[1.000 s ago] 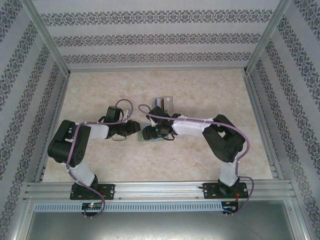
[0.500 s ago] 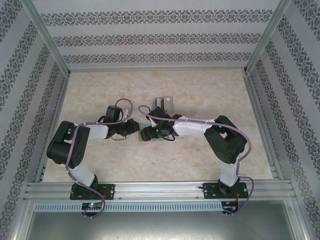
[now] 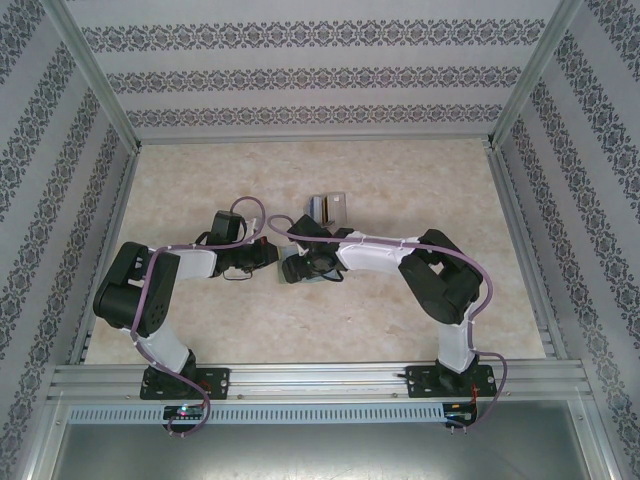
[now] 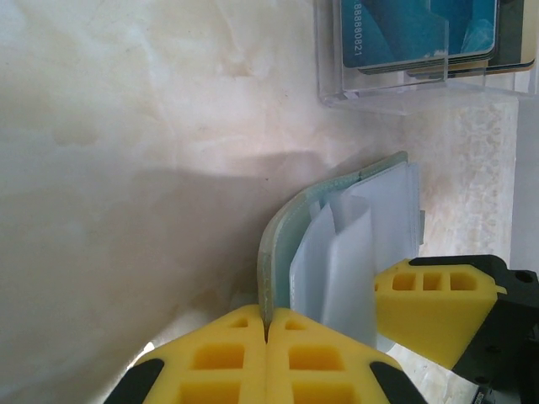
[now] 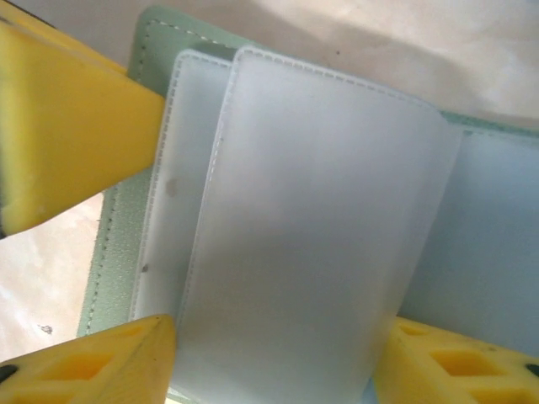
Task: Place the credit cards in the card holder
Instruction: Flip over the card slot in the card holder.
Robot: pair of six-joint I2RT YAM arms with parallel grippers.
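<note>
Beige marbled table [image 3: 400, 180], patterned wallpaper walls [image 3: 300, 75]. The card holder [image 4: 290, 219] has its green cover pinched tight by the left gripper [image 4: 266, 337]. The right gripper [image 5: 274, 337] is spread wide around a pale pocket. Ahead of the left gripper, the credit cards [image 4: 396, 34] sit in a clear rack [image 4: 404, 93].

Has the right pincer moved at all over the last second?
Yes, slightly. Judged against the clear card rack in the top view, the right pincer has not shifted sideways, but it has come down a little.
</note>
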